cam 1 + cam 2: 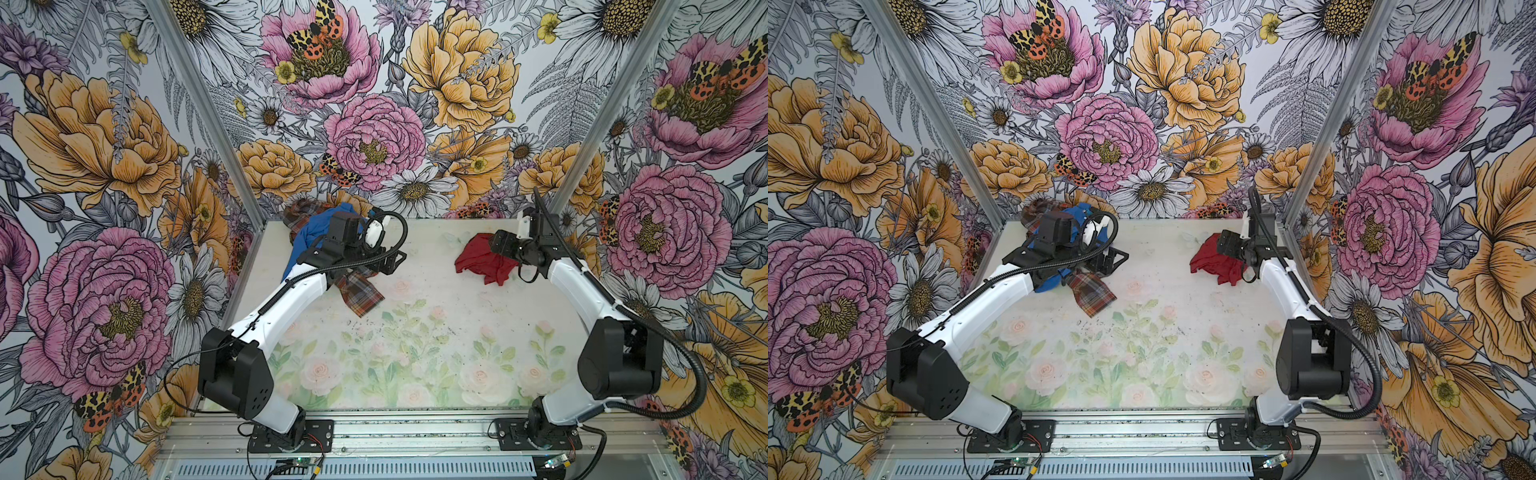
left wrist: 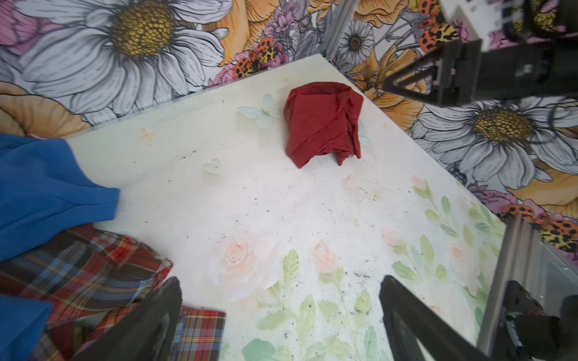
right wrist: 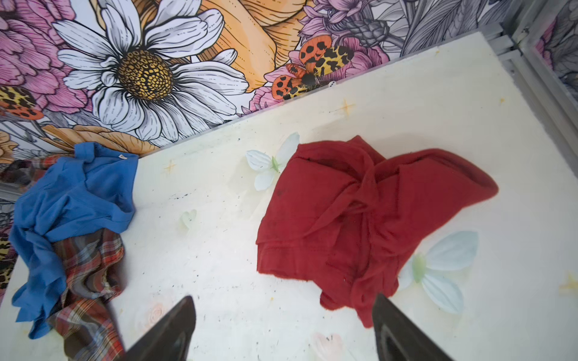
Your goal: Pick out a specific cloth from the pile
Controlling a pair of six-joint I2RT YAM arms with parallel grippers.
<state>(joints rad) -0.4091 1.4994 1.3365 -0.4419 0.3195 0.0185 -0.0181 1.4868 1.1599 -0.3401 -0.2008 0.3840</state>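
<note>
The cloth [image 1: 478,262], plain red and crumpled, lies alone at the back right of the table; it also shows in the wrist views [image 2: 322,122] [image 3: 359,218]. The pile [image 1: 309,239], a bright blue cloth [image 3: 72,193] over a red-brown plaid one [image 3: 90,287], sits at the back left. My right gripper [image 3: 284,300] hovers open just above the red cloth's near right edge [image 1: 1229,245] and holds nothing. My left gripper [image 2: 281,281] is open and empty over the pile's right side [image 1: 390,262], beside the plaid cloth [image 2: 87,268].
Floral walls and aluminium posts [image 1: 582,124] close in the table [image 1: 415,332] on three sides. Both arm bases [image 1: 291,436] stand on the front rail. The right arm's forearm [image 1: 582,286] runs along the right wall.
</note>
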